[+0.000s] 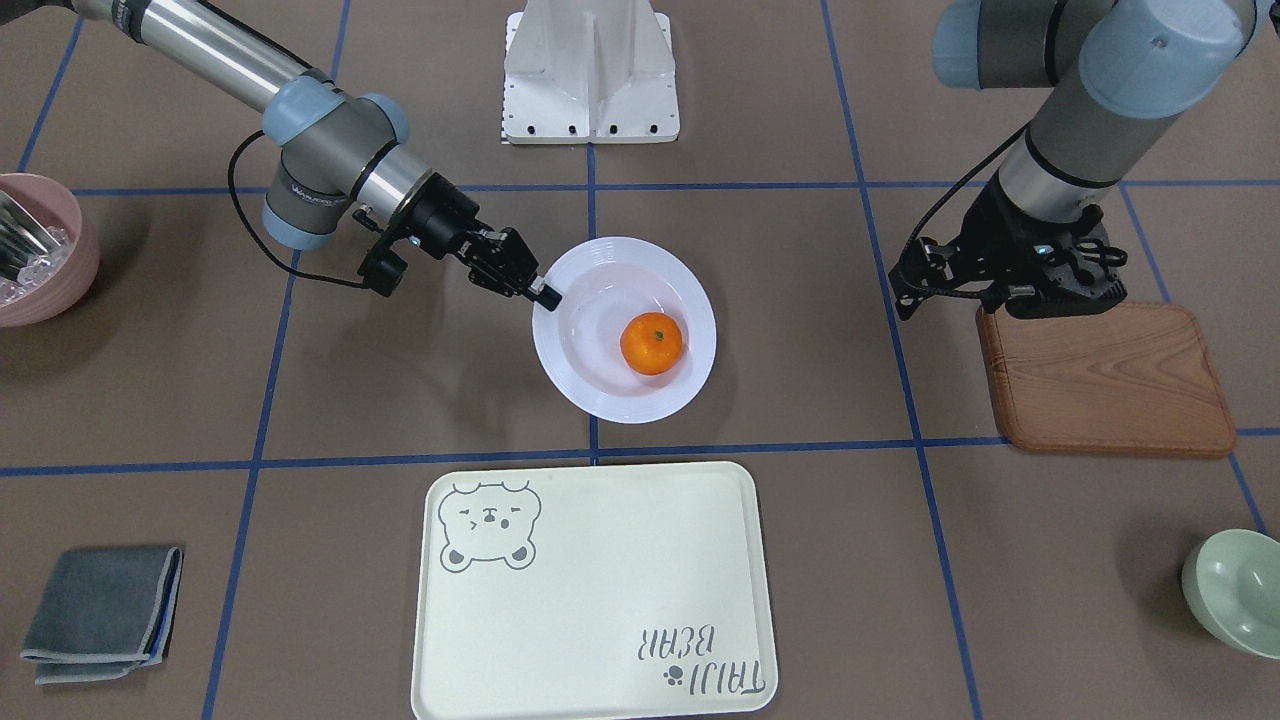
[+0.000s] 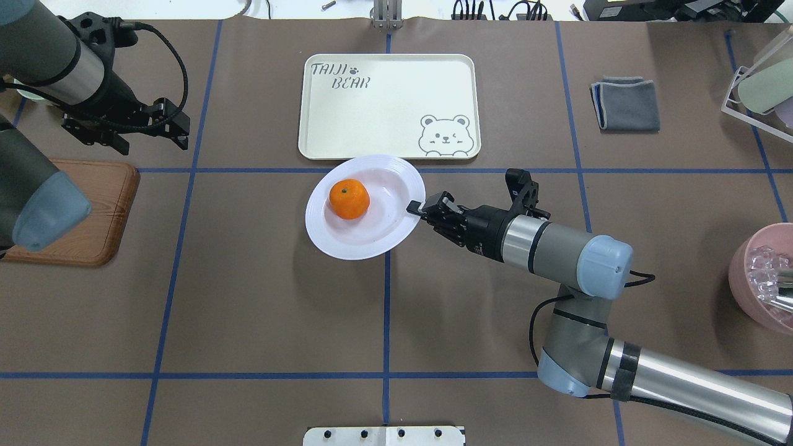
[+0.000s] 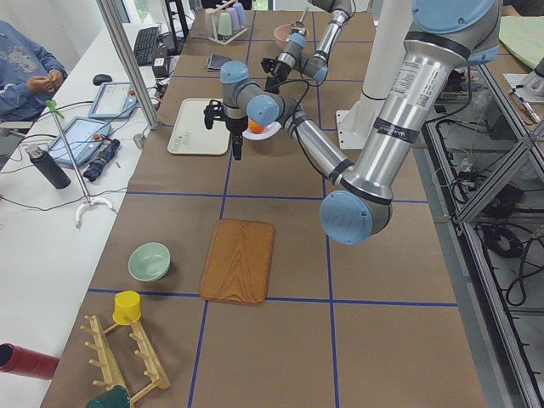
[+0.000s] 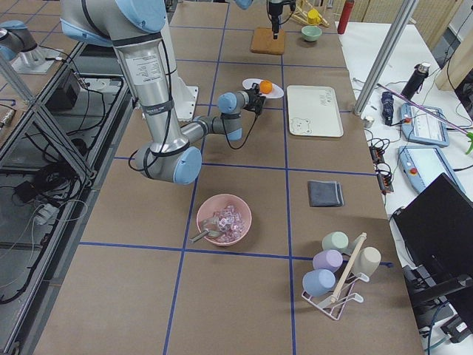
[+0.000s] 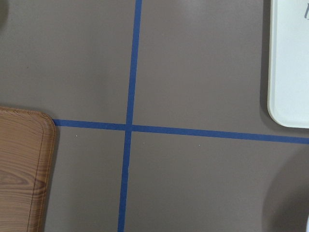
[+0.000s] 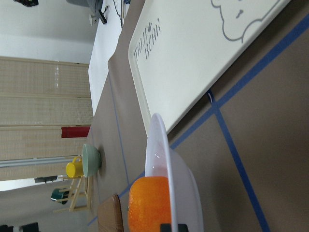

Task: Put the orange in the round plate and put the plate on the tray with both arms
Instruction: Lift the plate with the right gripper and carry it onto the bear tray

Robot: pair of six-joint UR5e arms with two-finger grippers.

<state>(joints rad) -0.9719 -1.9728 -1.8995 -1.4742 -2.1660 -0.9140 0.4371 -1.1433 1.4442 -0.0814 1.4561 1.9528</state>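
The orange (image 2: 349, 199) sits inside the round plate (image 2: 372, 244), off-centre toward the robot's left. The plate is on the robot's side of the tray (image 2: 384, 118), close to its long edge and not on it. The right gripper (image 2: 414, 207) is clamped on the plate's rim. The left gripper (image 2: 145, 133) hangs above the table with fingers apart, holding nothing, near the wooden board (image 2: 93, 210).

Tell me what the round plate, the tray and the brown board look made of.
Round plate: glossy white, likely glazed ceramic or melamine; it reflects light. Tray: matte cream plastic, apparently, with a printed bear. Board: wood or wood-look laminate; grain lines show.
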